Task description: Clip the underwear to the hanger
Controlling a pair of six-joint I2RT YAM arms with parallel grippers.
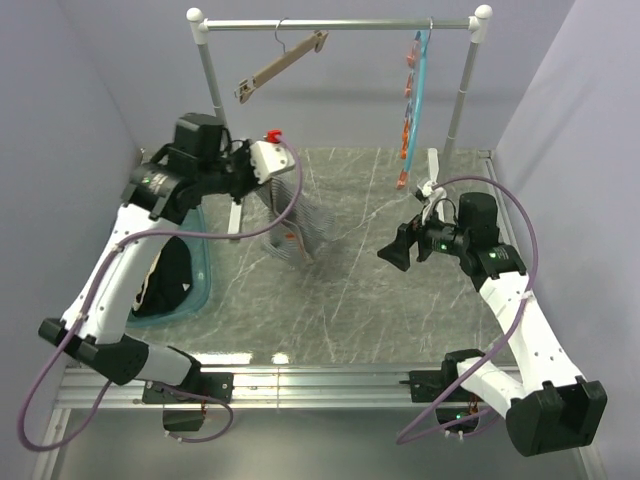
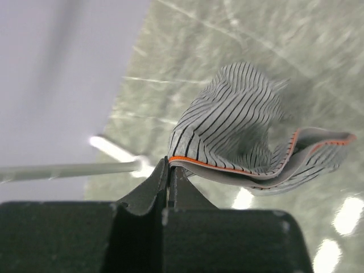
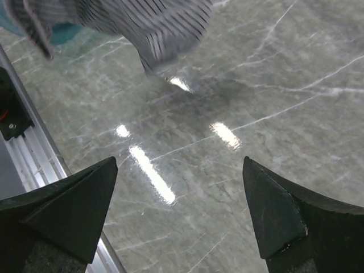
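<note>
My left gripper [image 1: 272,160] is shut on the waistband of the striped underwear [image 1: 297,220], which hangs from it above the table's back left. In the left wrist view the jaws [image 2: 169,165] pinch the orange-edged waistband and the underwear [image 2: 233,122] droops beyond. The wooden hanger [image 1: 283,65] hangs tilted by its hook from the rail [image 1: 340,24], above and behind the left gripper. My right gripper [image 1: 392,254] is open and empty over the table's right middle, pointing towards the underwear. The right wrist view shows its gripper [image 3: 179,199] wide open and the underwear [image 3: 142,23] at the top.
A teal-blue hanger with orange clips [image 1: 413,95] hangs at the rail's right. A teal bin [image 1: 200,285] with dark and cream clothing sits at the left under my left arm. The rack's posts [image 1: 459,95] stand at the back.
</note>
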